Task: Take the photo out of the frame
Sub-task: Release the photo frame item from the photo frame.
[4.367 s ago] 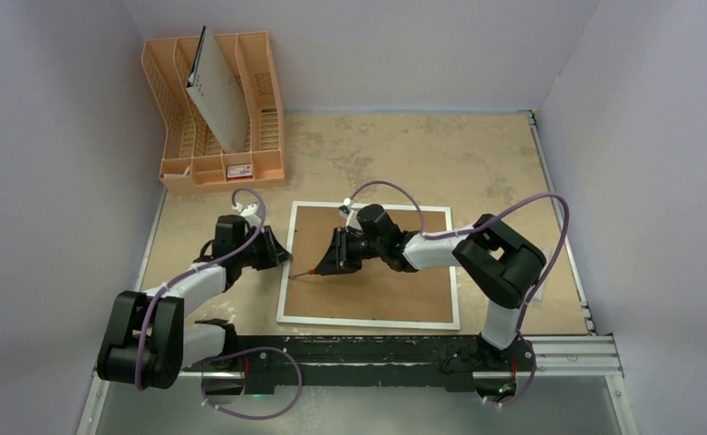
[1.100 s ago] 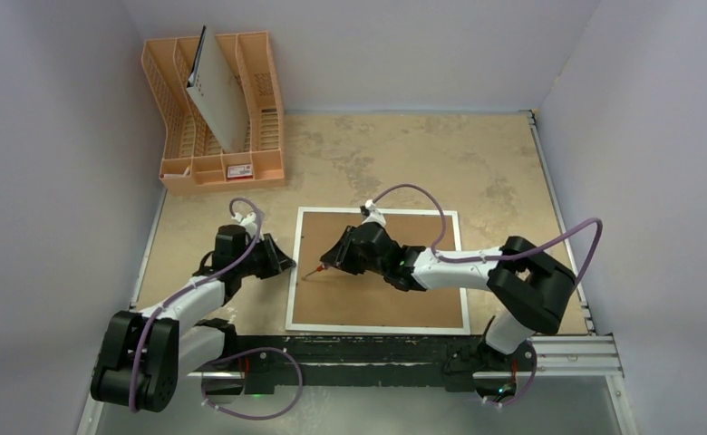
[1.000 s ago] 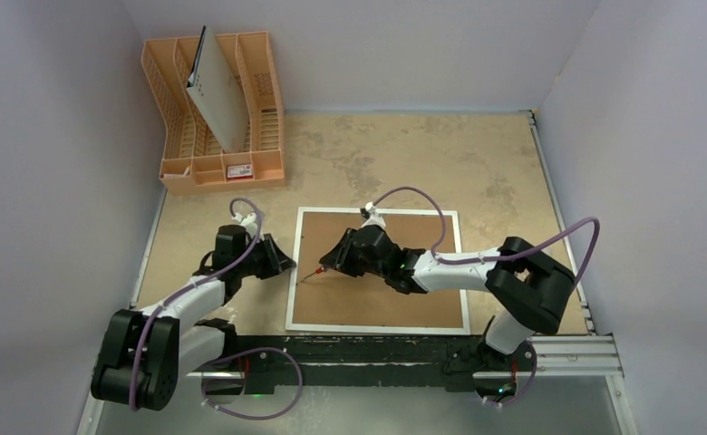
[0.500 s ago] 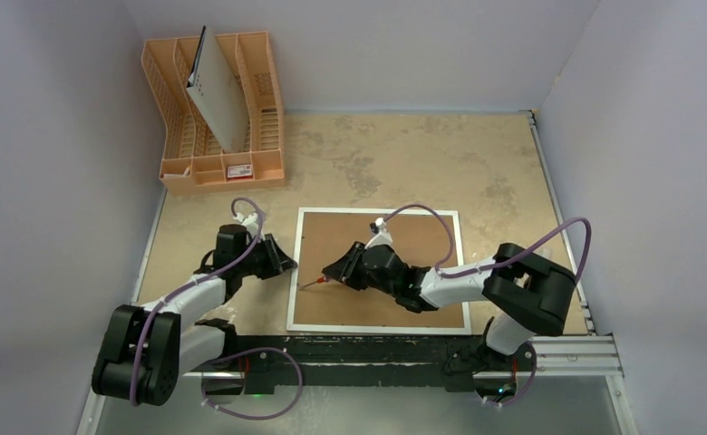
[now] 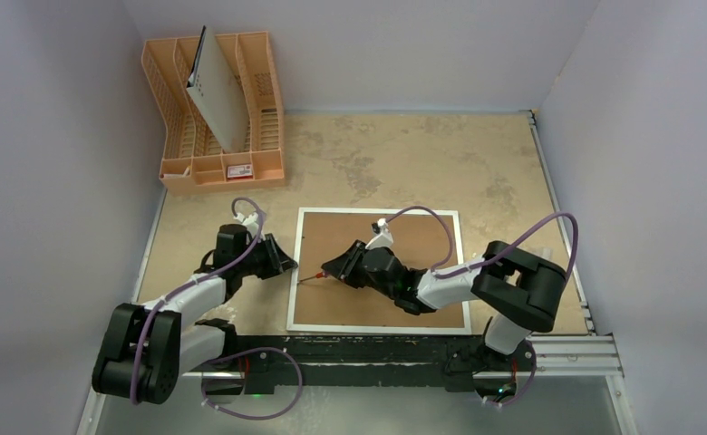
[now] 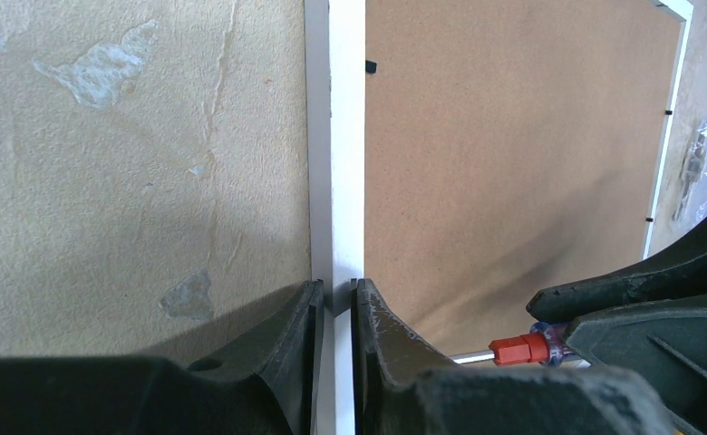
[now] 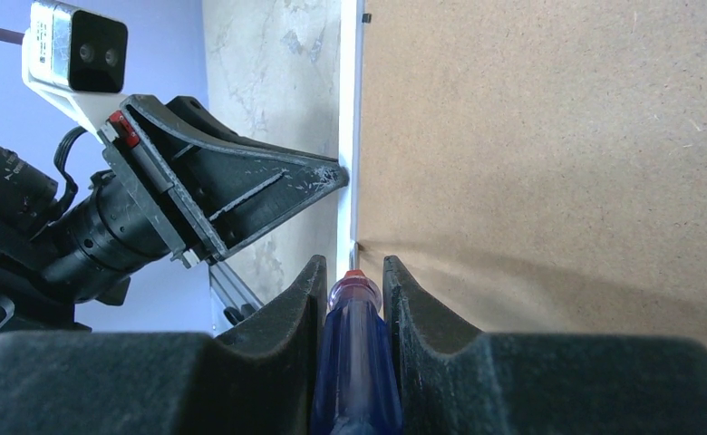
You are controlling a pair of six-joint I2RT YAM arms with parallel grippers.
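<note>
The frame [image 5: 377, 212] lies face down, its brown fibreboard back up inside a narrow white border. The photo is hidden under that back. My left gripper [image 5: 286, 265] is shut on the frame's left white border [image 6: 335, 181], one finger on each side of it [image 6: 334, 294]. My right gripper [image 5: 334, 269] is shut on a blue-handled screwdriver [image 7: 354, 372] with a red collar [image 6: 517, 348]. It lies low over the back, and its thin shaft [image 5: 310, 277] reaches the seam between back and left border, just nearer me than the left fingers [image 7: 323, 177].
An orange plastic rack [image 5: 178, 149] stands at the far left, with a grey-white holed board [image 5: 218, 95] leaning in it. Small black tabs [image 6: 369, 66] sit along the frame's inner edge. Grey walls enclose the table, and a black rail [image 5: 377, 349] runs along the near edge.
The frame has shifted slightly right since the earliest frame. My right arm has turned its gripper, leaving the screwdriver tip at about the same spot on the left seam. The left gripper has held its grip.
</note>
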